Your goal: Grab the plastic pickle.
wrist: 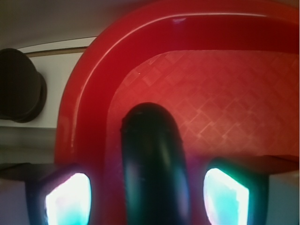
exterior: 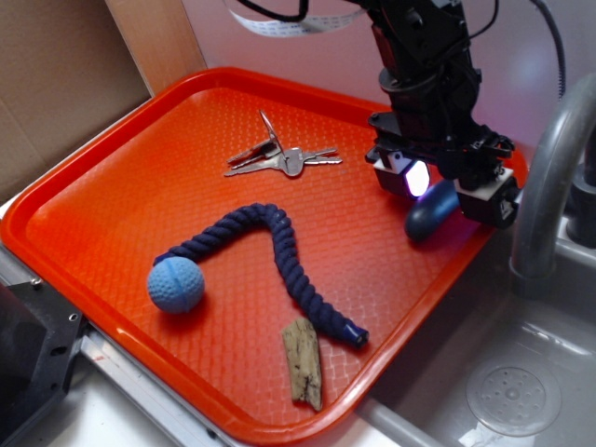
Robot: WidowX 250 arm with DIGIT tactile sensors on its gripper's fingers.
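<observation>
Gripper [exterior: 445, 191] is down over the pickle [exterior: 430, 214] with jaws spread either side — positioned, not yet closed or lifted off the tray [exterior: 112, 177].

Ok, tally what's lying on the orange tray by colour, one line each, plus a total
Dark blue: 2, the plastic pickle and the braided rope
Light blue: 1, the ball
Silver: 1, the key bunch
Brown: 1, the piece of wood
Total: 5
</observation>
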